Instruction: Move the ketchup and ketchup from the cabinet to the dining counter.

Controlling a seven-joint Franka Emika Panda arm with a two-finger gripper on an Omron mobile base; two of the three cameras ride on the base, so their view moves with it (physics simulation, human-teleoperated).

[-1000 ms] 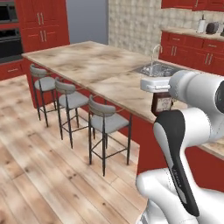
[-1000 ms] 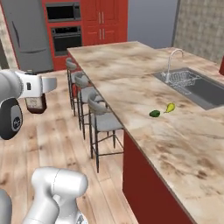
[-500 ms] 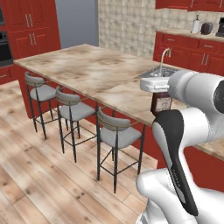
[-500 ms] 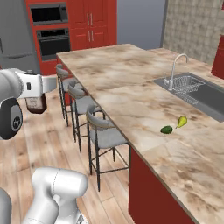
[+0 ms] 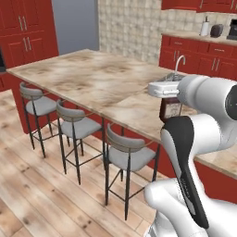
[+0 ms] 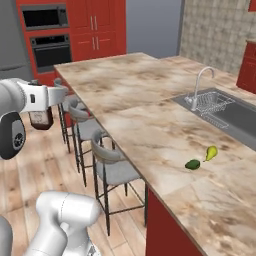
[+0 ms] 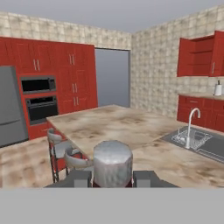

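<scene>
Pincer (image 7: 113, 178) closed on a ketchup bottle (image 5: 171, 109) — its two dark fingertips (image 7: 78, 178) sit either side of the neck just under the grey cap (image 7: 113, 162), and the dark red-brown body with its pale label hangs below the hand in both base views. The bottle is carried in the air, off the near edge of the dining counter (image 6: 150, 125), level with or a little above the stone top; bar stools (image 5: 122, 155) stand below it. Its long axis runs upright, cap toward the hand camera and base pointing at the floor, with no lean that I can make out. The step in hand looks like the carry to the island, so the job is to bring the bottle in over bare stone ahead of the hand, keep it plumb, lower until the base meets the top, and only then let the fingers part. A spot well in from the edge is safer, and away from the steel sink (image 6: 225, 112) and the small green and yellow produce (image 6: 201, 158) lying off to the far side. The open wall cabinet (image 7: 202, 56) hangs beyond the sink — whether the second bottle is inside, I cannot tell.
</scene>
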